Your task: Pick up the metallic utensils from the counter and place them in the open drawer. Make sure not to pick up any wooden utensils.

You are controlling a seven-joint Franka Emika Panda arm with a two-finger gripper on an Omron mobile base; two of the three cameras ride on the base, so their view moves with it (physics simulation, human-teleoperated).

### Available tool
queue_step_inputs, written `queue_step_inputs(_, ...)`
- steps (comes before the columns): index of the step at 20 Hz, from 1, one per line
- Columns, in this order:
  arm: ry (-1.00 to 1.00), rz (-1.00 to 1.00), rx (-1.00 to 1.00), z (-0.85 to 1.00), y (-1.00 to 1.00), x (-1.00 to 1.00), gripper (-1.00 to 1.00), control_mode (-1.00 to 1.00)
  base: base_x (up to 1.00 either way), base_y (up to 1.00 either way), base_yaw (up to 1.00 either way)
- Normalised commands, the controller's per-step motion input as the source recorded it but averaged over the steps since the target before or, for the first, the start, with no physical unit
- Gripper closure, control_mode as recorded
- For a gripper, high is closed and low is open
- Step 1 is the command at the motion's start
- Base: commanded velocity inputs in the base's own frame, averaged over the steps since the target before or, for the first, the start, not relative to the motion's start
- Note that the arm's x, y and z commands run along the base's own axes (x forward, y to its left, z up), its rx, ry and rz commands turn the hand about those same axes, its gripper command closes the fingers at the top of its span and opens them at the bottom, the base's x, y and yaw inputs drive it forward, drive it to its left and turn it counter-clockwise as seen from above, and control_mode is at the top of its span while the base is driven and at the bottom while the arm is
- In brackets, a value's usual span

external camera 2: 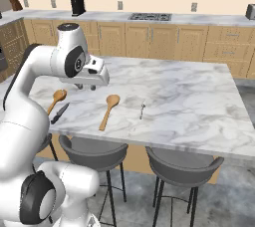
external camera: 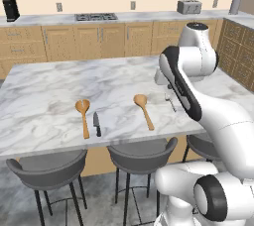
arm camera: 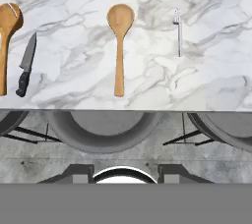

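Broad white marble counter (arm camera: 147, 85) lies below the pincer (external camera 2: 85, 87); black-handled steel knife (arm camera: 25, 66) left of it, thin silver fork (arm camera: 178, 39) right; both light, stiff, slippery: grasp knife by handle, fork mid-shaft; jaw spread cannot be told.

Marble counter (arm camera: 147, 80) glossy; spoons (arm camera: 119, 46) matt wood.

No legible text, label, brand, number or sign was recorded on any surface, appliance or utensil across the three views.
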Motion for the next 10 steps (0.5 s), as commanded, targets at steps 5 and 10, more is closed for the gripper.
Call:
queue_step_inputs(5,0.07,0.00,-0.04,-0.32,0.15,-0.11,-1.00,-1.00,0.00,0.00,0.00)
queue_step_inputs(10,0.05,0.00,-0.02,-0.15,0.37,0.05,-1.00,-1.00,0.00,0.00,0.00)
